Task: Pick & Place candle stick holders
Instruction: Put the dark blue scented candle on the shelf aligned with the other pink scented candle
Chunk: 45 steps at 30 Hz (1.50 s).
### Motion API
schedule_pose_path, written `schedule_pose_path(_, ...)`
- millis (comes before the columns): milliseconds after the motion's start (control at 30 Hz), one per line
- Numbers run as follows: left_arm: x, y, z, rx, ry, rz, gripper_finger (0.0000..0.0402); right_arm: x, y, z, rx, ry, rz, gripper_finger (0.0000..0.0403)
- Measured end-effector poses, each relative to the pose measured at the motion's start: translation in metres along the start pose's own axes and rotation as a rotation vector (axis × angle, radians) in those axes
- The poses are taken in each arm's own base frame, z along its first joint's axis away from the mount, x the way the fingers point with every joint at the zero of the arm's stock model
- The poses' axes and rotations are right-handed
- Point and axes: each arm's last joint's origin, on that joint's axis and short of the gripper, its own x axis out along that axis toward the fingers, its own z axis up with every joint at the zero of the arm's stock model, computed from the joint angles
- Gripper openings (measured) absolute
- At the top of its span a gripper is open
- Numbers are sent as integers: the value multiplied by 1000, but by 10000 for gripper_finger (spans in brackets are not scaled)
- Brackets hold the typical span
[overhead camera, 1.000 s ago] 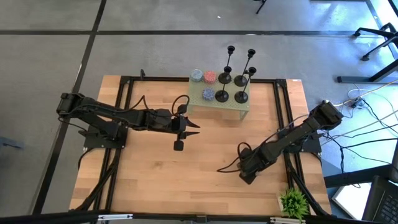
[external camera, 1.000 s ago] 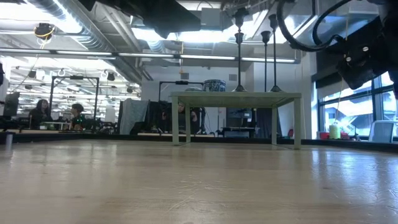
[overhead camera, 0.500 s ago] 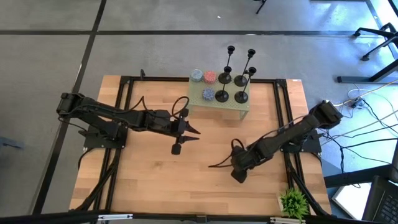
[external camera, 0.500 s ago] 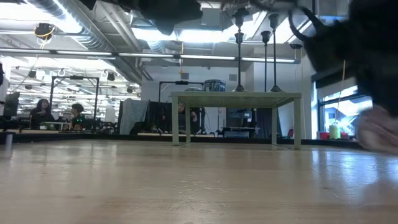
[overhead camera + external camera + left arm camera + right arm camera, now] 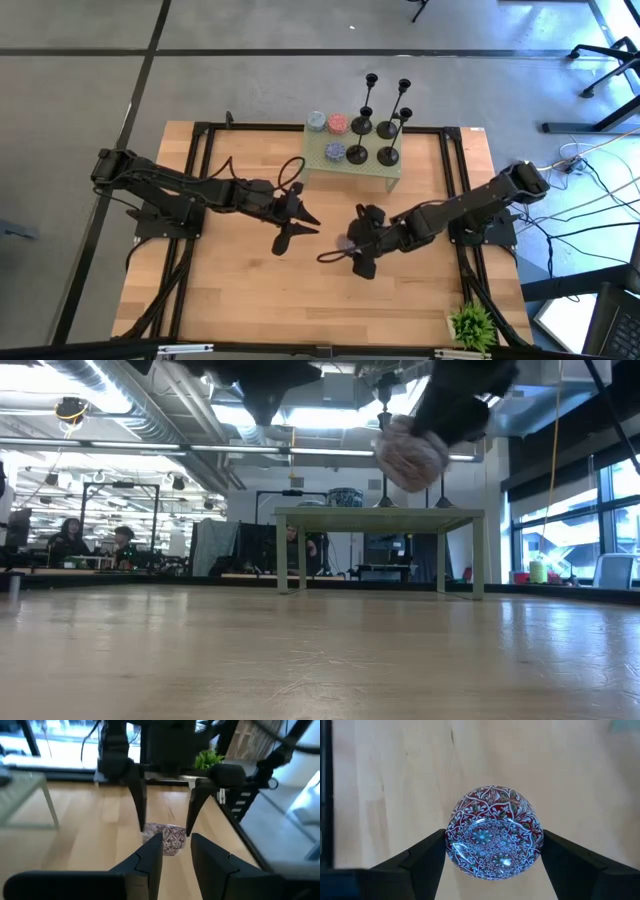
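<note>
Four candle stick holders (image 5: 378, 124) stand on the small green table (image 5: 352, 162); my right gripper (image 5: 492, 851) clamps a patterned glass paperweight (image 5: 493, 833), my left gripper (image 5: 300, 220) hovers, fingers slightly apart.

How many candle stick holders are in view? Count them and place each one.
4 candle stick holders, on the small green table's right half: far left, far right, near left, near right. None seems hidden.

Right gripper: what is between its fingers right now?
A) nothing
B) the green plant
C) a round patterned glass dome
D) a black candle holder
C: the right wrist view shows the right gripper shut on a patterned dome above the table; all four candle holders stand on the small stand.
</note>
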Motion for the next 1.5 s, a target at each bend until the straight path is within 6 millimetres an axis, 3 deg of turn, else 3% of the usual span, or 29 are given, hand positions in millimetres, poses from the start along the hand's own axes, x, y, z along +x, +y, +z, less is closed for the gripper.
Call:
schedule_pose_path(333, -4, 26, -13, -200, 137, 109, 138, 3, -18, 23, -222, -131, -120, 292)
schedule_pose_path(700, -6, 52, -5, -637, 48, 90, 204, 4, -30, 36, -398, -200, -275, 292)
schedule_pose_path(1000, 17, 59, -14, -741, 0, 92, 210, 6, -40, 40, -391, -188, -297, 292)
schedule_pose_path(1500, 16, 72, -17, -765, 3, 138, 210, 7, -43, 36, -412, -140, -308, 292)
